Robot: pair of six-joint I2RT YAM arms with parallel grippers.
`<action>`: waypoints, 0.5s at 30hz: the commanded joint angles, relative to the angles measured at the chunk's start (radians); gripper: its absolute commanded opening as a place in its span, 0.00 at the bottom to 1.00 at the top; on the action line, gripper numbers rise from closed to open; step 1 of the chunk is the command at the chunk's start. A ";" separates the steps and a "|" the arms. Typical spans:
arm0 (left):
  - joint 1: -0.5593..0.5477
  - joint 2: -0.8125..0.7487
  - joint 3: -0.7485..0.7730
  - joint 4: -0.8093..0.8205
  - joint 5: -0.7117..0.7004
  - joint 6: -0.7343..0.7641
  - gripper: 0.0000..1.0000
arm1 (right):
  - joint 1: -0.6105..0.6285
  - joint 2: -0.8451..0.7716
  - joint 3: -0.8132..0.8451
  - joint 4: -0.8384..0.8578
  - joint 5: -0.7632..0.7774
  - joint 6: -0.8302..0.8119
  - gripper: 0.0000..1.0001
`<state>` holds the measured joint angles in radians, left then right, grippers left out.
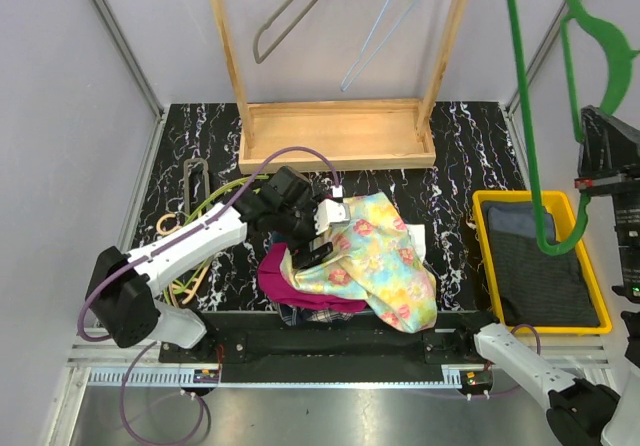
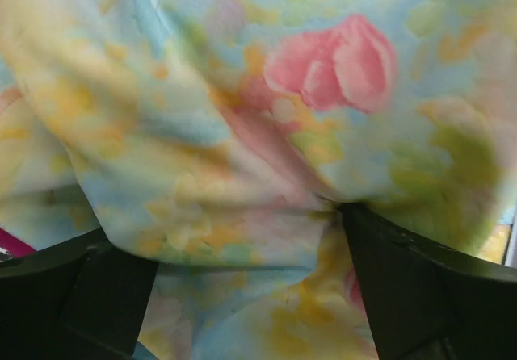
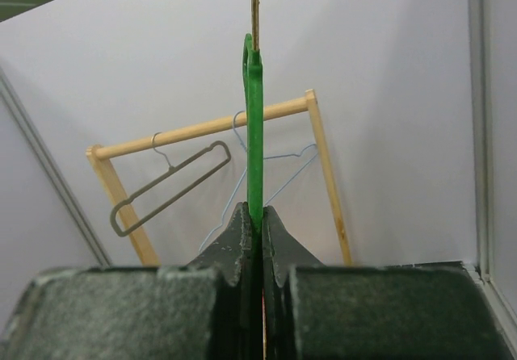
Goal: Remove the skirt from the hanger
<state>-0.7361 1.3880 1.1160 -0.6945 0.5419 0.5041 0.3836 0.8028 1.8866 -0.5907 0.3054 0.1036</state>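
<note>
The floral skirt (image 1: 385,266) lies crumpled on the black marble table, off the hanger, partly over a magenta garment (image 1: 285,281). My left gripper (image 1: 315,231) is down at the skirt's left edge. In the left wrist view the skirt (image 2: 266,134) fills the frame and bunches between my two wide-apart fingers (image 2: 404,287), so the gripper (image 2: 250,295) is open. My right gripper (image 1: 600,166) is raised at the far right, shut on the bare green hanger (image 1: 540,166). The right wrist view shows the jaws (image 3: 258,215) pinched on the green hanger (image 3: 254,118).
A yellow bin (image 1: 590,266) with a dark garment (image 1: 535,266) stands at the right. A wooden rack (image 1: 340,136) at the back holds a grey hanger (image 1: 290,11) and a blue wire hanger (image 1: 385,26). Loose hangers (image 1: 195,181) lie at the table's left.
</note>
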 commanded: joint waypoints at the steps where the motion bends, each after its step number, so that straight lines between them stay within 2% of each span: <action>1: -0.016 -0.032 0.004 -0.030 -0.195 0.048 0.99 | 0.000 0.056 -0.014 0.034 -0.118 0.047 0.00; 5: 0.003 -0.137 0.103 -0.017 -0.267 0.027 0.99 | 0.000 0.096 -0.029 0.037 -0.193 0.059 0.00; 10: 0.064 -0.202 0.292 -0.005 -0.483 0.030 0.99 | 0.000 0.193 -0.041 0.058 -0.328 0.083 0.00; 12: 0.137 -0.214 0.427 -0.013 -0.526 0.005 0.99 | 0.000 0.220 -0.063 0.097 -0.403 0.123 0.00; 15: 0.301 -0.262 0.547 -0.016 -0.482 -0.055 0.99 | 0.000 0.275 -0.113 0.175 -0.516 0.180 0.00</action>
<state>-0.5884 1.2137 1.5131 -0.7437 0.1360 0.5114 0.3836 1.0122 1.8214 -0.5488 -0.0071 0.1940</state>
